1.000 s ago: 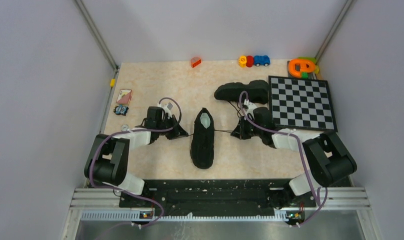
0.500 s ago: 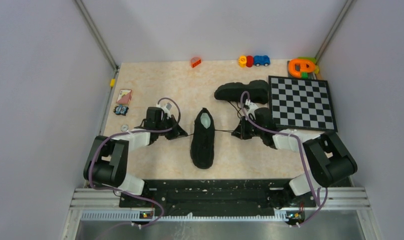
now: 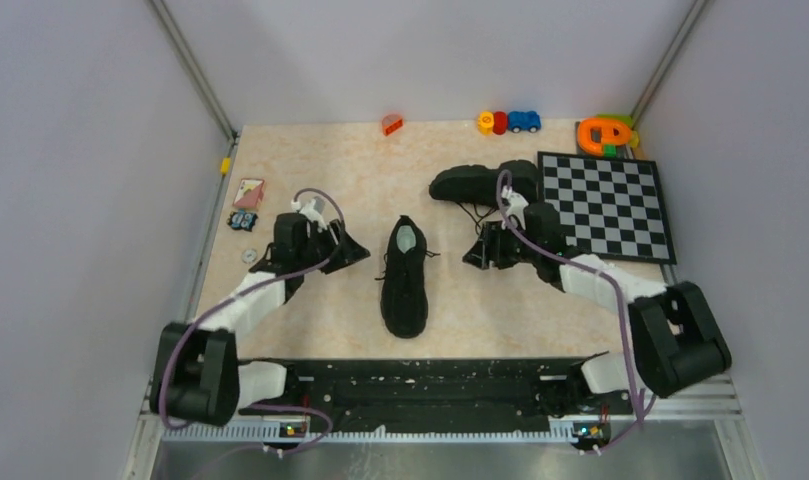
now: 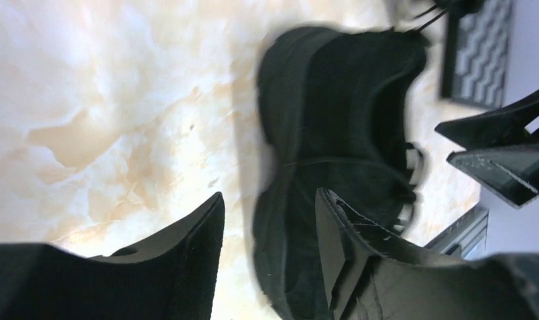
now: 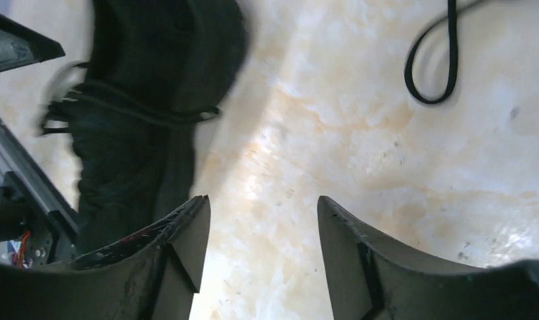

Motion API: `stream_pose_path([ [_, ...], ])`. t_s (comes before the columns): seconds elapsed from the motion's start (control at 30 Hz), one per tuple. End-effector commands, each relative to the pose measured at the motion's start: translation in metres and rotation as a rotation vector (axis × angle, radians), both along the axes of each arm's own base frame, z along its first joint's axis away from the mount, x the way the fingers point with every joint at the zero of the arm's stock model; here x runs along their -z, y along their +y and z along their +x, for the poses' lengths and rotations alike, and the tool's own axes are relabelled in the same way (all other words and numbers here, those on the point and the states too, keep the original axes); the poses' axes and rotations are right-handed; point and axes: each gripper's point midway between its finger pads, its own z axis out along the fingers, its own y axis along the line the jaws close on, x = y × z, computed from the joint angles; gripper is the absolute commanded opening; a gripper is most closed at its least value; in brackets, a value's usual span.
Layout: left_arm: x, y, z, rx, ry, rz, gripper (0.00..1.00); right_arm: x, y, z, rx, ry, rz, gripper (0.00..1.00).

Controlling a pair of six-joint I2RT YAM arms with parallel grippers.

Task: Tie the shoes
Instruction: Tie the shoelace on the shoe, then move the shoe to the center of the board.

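At table centre the near shoe [image 3: 405,280] sits toe toward the arms, with the left gripper [image 3: 352,250] and right gripper [image 3: 473,257] just beside it, both with jaws apart and holding nothing. Its knot looks about done, but it is too dark to confirm. Next is probably the far shoe [image 3: 483,183], lying on its side touching the checkerboard [image 3: 605,205] with loose laces to pick up; no brand or writing is readable.

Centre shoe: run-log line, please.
centre shoe: upright, toe toward arms | left fingers: open, empty | right fingers: open, empty | other shoe: beside chessboard
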Motion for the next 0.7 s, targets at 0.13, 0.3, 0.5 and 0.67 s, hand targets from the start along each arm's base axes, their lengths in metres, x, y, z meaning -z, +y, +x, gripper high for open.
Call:
stream_pose_path([
  [0.13, -0.092, 0.047, -0.004, -0.28, -0.306, 0.05, 0.62, -0.112, -0.013, -0.006, 0.022, -0.366, 0.087, 0.65],
  [0.3, -0.111, 0.028, -0.031, -0.141, -0.526, -0.05, 0.8, -0.109, -0.033, -0.012, 0.152, -0.426, 0.099, 0.65],
  [0.5, -0.103, 0.014, -0.058, -0.112, -0.442, -0.013, 0.84, -0.117, -0.055, -0.019, 0.251, -0.476, 0.077, 0.65],
  [0.67, -0.083, -0.005, -0.07, -0.12, -0.276, 0.133, 0.86, -0.114, -0.062, -0.026, 0.286, -0.456, 0.079, 0.65],
])
